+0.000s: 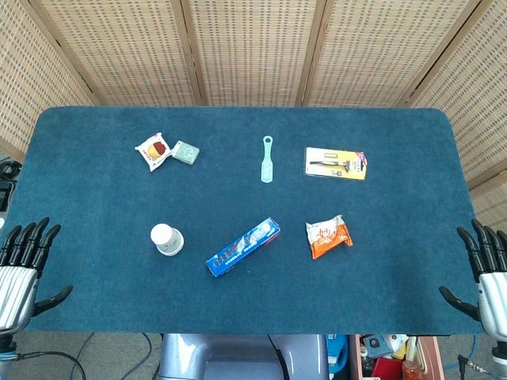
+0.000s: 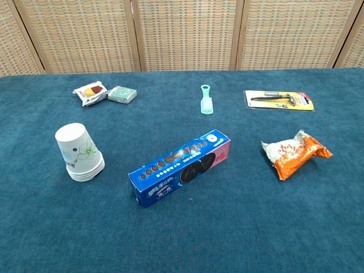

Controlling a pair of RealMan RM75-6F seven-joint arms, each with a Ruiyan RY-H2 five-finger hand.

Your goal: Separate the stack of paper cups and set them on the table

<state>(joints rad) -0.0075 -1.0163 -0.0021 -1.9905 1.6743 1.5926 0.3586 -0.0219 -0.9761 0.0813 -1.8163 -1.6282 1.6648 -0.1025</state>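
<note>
A stack of white paper cups (image 1: pixel 166 239) with a flower print stands upside down on the near left of the blue table; the chest view shows the stack (image 2: pixel 80 152) with several rims nested at its base. My left hand (image 1: pixel 22 265) hangs at the table's near left corner, fingers spread, holding nothing, well left of the stack. At the near right corner my right hand (image 1: pixel 487 269) is likewise open and empty. Neither hand appears in the chest view.
A blue cookie box (image 1: pixel 244 247) lies diagonally right of the cups. An orange snack bag (image 1: pixel 329 237) sits further right. Toward the back lie a small snack packet (image 1: pixel 154 150), a green packet (image 1: pixel 185 152), a mint scraper (image 1: pixel 268 158) and a carded razor (image 1: pixel 337 163).
</note>
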